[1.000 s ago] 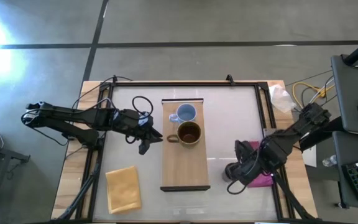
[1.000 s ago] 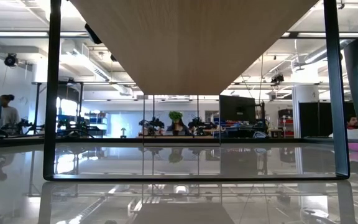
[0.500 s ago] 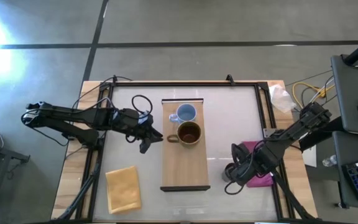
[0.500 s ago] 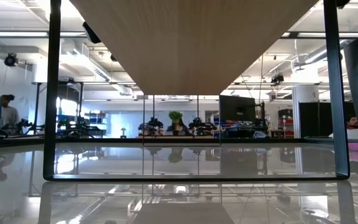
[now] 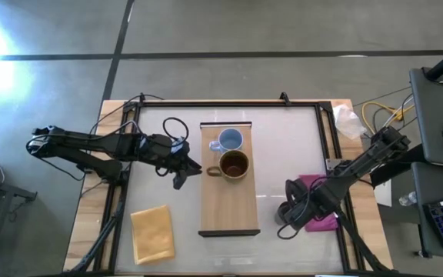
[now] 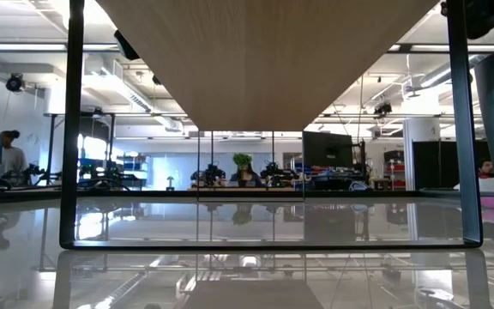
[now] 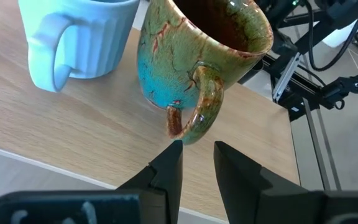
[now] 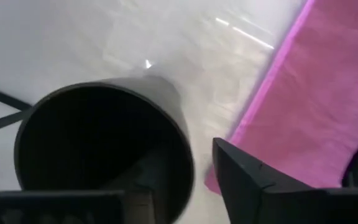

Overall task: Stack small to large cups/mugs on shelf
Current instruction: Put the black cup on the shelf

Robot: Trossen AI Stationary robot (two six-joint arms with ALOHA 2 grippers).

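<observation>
The light-wood shelf (image 5: pixel 229 196) stands mid-table; the low view shows its underside (image 6: pixel 273 60). The light-blue mug (image 5: pixel 228 140) and the brown mug (image 5: pixel 234 165) stand on its far half, also in the left wrist view (image 7: pixel 79 37) (image 7: pixel 197 68). My left gripper (image 5: pixel 184 172) (image 7: pixel 197 158) is level at the shelf's left edge. It is open a little, just short of the brown mug's handle (image 7: pixel 201 102). The black cup (image 5: pixel 286 211) (image 8: pixel 98 143) stands on the table right of the shelf. My right gripper (image 5: pixel 285 219) (image 8: pixel 191 180) is open astride its wall. My right gripper has one finger (image 8: pixel 143 183) inside the black cup and one finger (image 8: pixel 253 180) outside, astride the wall (image 8: pixel 186 155) on the side toward the magenta cloth. It comes from above, nearly straight down. The cup stands upright on the table. I cannot tell whether either finger touches the wall.
A magenta cloth (image 5: pixel 321 209) (image 8: pixel 316 106) lies right beside the black cup. A yellow cloth (image 5: pixel 152 234) lies at the near left. The shelf's dark legs (image 6: pixel 74 129) stand on the table. A person shows in the room beyond the table, at the low view's left edge.
My right gripper has gone a little toward the table's left and near edges and down over the black cup. A dark part of it now shows at the low view's top right. The cup has stayed in place.
</observation>
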